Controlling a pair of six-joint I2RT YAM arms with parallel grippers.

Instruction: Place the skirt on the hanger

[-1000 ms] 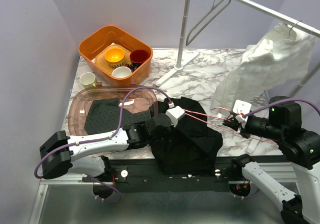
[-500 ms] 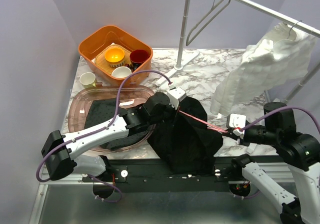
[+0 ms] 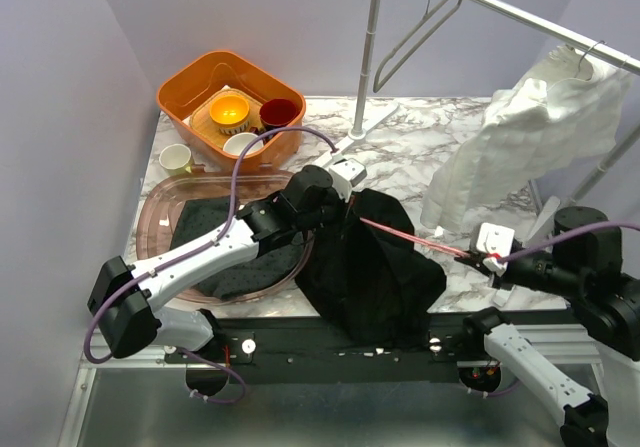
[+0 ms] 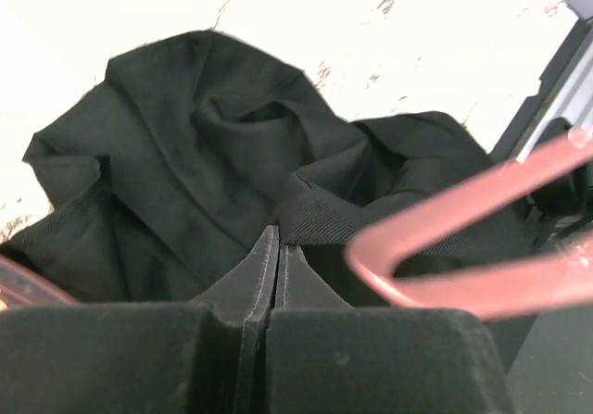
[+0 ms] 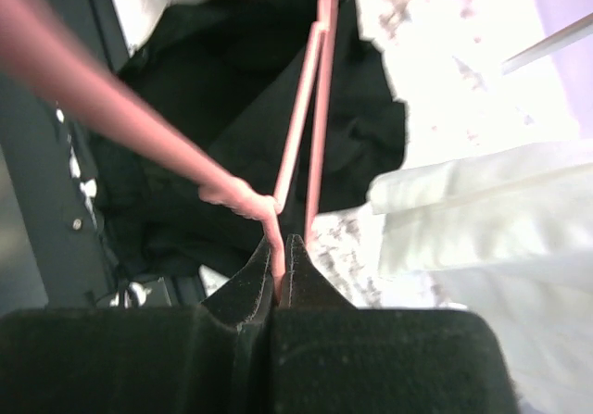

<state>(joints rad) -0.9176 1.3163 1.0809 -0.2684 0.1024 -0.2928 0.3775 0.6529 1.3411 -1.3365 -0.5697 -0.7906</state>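
Observation:
The black skirt [image 3: 375, 277] lies heaped on the marble table near its front edge. Its top is pulled up into a peak at my left gripper [image 3: 343, 199]. That gripper is shut, its fingertips [image 4: 277, 236] pinching the cloth at the ribbed waistband [image 4: 320, 218]. The pink hanger [image 3: 410, 235] runs slanting from the skirt's peak to my right gripper [image 3: 474, 256]. One rounded end of the hanger [image 4: 435, 247] hovers just right of the left jaws. My right gripper [image 5: 281, 244] is shut on the hanger's thin neck [image 5: 315, 108], with the skirt [image 5: 185, 145] below it.
An orange basket [image 3: 180, 102] of bowls stands at the back left, with a small cup [image 3: 176, 157] beside it. A pink tray [image 3: 158, 205] holds a dark grey cloth [image 3: 215, 229]. The rack's pole [image 3: 368, 57] rises behind. A grey hanger [image 3: 415, 32] and a white garment [image 3: 530, 137] hang from its rail.
My left gripper has moved away from the front edge and lifted the skirt's top with it. My right gripper has stayed nearly in place, holding the hanger.

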